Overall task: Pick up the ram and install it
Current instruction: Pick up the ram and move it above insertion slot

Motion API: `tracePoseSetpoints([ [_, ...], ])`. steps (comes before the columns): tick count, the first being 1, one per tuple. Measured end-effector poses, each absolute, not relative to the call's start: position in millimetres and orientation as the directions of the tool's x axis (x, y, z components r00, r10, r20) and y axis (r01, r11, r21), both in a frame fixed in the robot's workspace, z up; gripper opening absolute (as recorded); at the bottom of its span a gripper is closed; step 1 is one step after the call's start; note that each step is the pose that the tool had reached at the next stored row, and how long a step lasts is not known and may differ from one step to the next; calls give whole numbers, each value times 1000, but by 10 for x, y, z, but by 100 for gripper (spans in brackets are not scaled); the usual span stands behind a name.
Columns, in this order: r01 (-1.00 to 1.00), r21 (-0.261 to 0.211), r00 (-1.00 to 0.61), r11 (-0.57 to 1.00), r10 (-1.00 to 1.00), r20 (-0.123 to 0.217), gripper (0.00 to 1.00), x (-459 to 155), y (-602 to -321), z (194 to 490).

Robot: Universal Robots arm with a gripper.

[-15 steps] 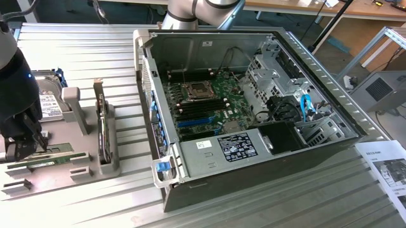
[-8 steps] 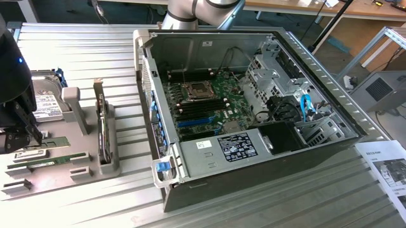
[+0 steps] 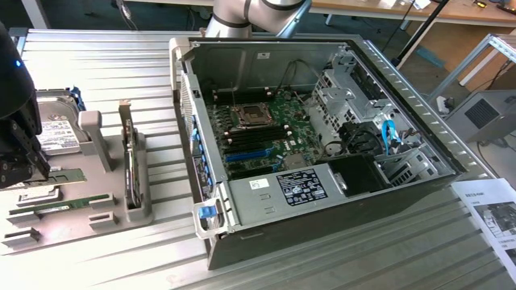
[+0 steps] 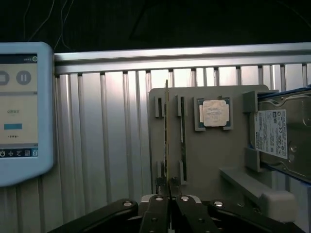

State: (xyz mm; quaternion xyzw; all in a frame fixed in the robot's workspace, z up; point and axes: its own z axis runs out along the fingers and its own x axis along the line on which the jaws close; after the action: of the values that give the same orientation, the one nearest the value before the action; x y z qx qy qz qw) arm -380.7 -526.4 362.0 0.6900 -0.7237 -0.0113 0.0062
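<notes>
Right at the wrist, the gripper (image 4: 168,194) had its fingers pinched almost together on the ram (image 4: 166,126), which ran out from the fingertips edge-on over the gray tray (image 4: 209,160). I judged the stick light and stiff but easy to hurt (thin board, bare chips, a contact edge). A hold across the flat faces near the middle, off the contacts and without twisting, seemed right.

Just beside it a second stick (image 4: 182,131) sat in its holders. Past that were a processor (image 4: 215,113) in its pocket and a hard drive (image 4: 282,136). Well apart, toward the exterior view's right, stood the open computer case (image 3: 266,60).

Seen edge-on, the ram's chips and label were hidden from me. The gripper's body covered the held part, but the stick was clear of the tray. The memory slots (image 3: 258,134) inside the case were easy to make out.
</notes>
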Motion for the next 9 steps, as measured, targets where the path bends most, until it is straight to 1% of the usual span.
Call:
tracePoseSetpoints([
  [9, -999, 25, -48, 48, -999, -6, 12, -3807, -5264, 3798],
])
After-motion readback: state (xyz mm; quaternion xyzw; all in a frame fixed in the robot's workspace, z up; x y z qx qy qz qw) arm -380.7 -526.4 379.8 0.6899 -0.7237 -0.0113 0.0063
